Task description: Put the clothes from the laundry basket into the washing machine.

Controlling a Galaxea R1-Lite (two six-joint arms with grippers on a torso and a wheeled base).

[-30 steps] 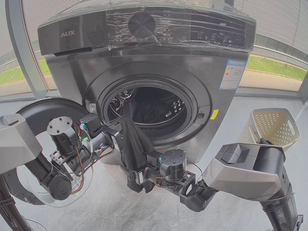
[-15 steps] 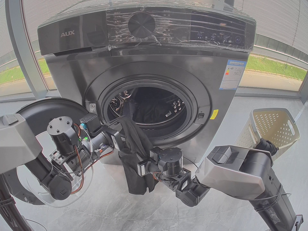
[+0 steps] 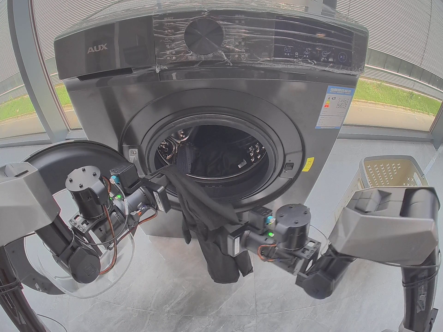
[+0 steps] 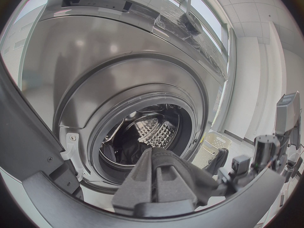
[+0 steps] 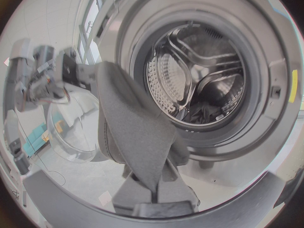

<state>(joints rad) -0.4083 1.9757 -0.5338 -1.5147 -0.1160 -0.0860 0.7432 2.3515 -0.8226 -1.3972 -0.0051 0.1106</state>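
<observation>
Just below the washing machine's [image 3: 207, 93] open mouth, left gripper [image 3: 167, 177] and right gripper [image 3: 225, 238] each clamp an end of the black garment [image 3: 199, 200], spreading it, probably for feeding it inside.

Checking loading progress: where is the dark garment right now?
Head view, low centre: the dark fabric garment hangs between the left gripper and right gripper, in front of the open grey washing machine.

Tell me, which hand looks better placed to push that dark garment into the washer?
Probably the left. The left hand grips the dark garment right at the rim of the washer's opening. The right hand holds it lower, below that rim.
</observation>
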